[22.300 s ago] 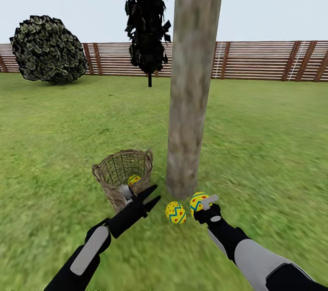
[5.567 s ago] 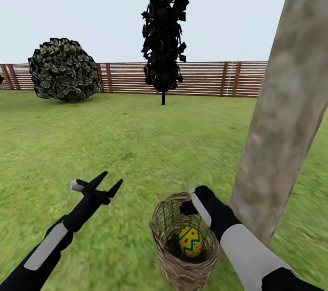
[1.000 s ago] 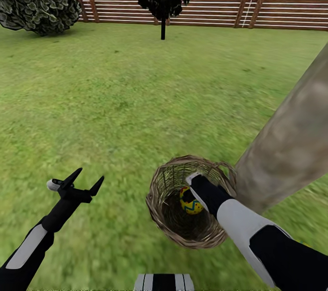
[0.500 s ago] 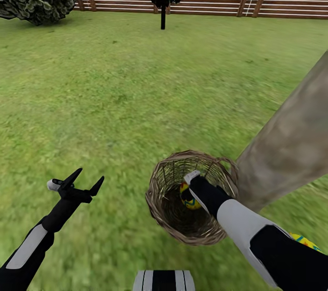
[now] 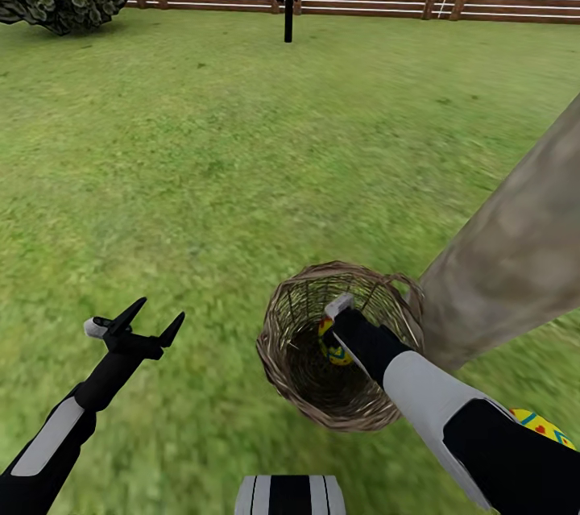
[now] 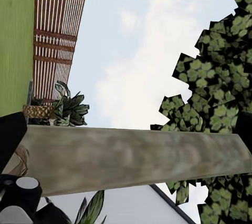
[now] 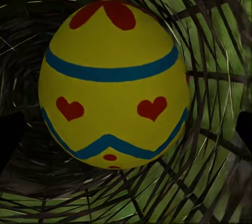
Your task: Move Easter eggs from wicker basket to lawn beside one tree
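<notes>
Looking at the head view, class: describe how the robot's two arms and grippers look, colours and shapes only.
Both arms are black with pale grey forearm panels. The left gripper has two black, pointed fingers and a small grey knob beside them. The right gripper is black with a pale grey knob.

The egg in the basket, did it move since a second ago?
No. The egg lies at the same place in the basket as before, half hidden behind the right gripper.
</notes>
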Robot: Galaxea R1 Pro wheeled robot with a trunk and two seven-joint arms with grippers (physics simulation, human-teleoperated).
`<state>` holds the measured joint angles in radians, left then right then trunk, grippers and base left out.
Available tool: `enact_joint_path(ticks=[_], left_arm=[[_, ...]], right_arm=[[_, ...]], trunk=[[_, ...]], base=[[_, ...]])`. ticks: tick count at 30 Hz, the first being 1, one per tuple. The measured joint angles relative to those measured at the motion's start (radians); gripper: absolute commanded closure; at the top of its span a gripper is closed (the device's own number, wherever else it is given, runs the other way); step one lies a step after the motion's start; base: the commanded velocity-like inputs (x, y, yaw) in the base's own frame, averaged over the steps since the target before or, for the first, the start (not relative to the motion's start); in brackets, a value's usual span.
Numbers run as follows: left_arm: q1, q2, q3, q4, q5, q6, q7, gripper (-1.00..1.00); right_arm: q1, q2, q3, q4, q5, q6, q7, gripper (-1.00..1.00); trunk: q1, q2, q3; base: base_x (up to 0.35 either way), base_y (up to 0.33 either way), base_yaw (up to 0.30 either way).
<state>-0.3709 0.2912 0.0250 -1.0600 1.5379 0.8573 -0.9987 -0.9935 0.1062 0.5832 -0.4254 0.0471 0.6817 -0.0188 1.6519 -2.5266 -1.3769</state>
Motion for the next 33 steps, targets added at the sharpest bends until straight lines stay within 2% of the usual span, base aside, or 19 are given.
enact_joint_path(ticks=[6,9,13,19,25,33], left_arm=[[0.0,-0.001,0.0,0.0,0.0,0.0,0.0,-1.0],[0.0,-0.001,-0.001,0.0,-0.001,-0.001,0.001,-1.0],[0.0,-0.002,-0.001,0.001,-0.001,0.0,0.001,-1.0],[0.0,-0.003,-0.002,0.0,-0.002,-0.001,0.002,-1.0],[0.0,-0.004,-0.003,0.0,-0.002,-0.001,0.002,-1.0],[0.0,-0.006,-0.004,-0.001,-0.002,-0.002,0.003,-1.0]], right_arm=[[0.0,0.0,-0.002,-0.022,0.009,-0.001,-0.059,-1.0],[0.0,0.0,-0.001,-0.027,0.01,-0.001,-0.067,-1.0],[0.0,0.0,0.002,-0.029,0.009,-0.003,-0.066,-1.0],[0.001,0.001,0.002,-0.029,0.006,-0.035,-0.057,-1.0],[0.001,0.001,0.003,-0.029,0.007,-0.037,-0.056,-1.0],[0.002,0.003,0.002,-0.028,0.007,-0.037,-0.062,-1.0]], trunk=[[0.002,-0.001,-0.019],[0.004,-0.002,-0.031],[0.004,-0.002,-0.035],[0.007,-0.003,-0.058],[0.007,-0.004,-0.058],[0.01,-0.005,-0.085]], base=[[0.0,0.0,0.0],[0.0,0.0,0.0],[0.0,0.0,0.0],[0.0,0.0,0.0],[0.0,0.0,0.0],[0.0,0.0,0.0]])
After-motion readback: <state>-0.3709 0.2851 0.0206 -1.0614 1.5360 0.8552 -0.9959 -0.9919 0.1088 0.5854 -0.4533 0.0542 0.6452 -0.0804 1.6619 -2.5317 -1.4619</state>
